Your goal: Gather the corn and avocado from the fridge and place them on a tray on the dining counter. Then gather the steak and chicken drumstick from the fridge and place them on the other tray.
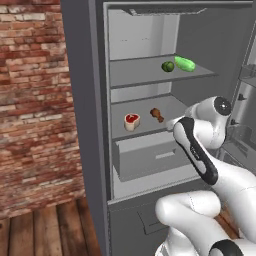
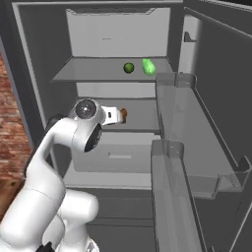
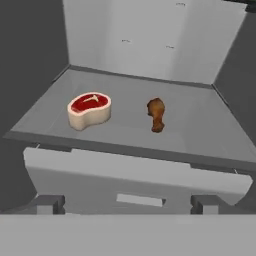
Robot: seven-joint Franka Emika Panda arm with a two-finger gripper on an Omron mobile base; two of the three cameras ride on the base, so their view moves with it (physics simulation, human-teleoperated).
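Claw spread before fridge shelf holding steak and drumstick.

Ahead of my spread fingers, the middle shelf lies open. The steak sits on its left part and the drumstick near its centre, apart from each other with bare shelf between them. To the drumstick's right the shelf is bare up to the side wall. Below the shelf's front edge, the drawer juts toward me.
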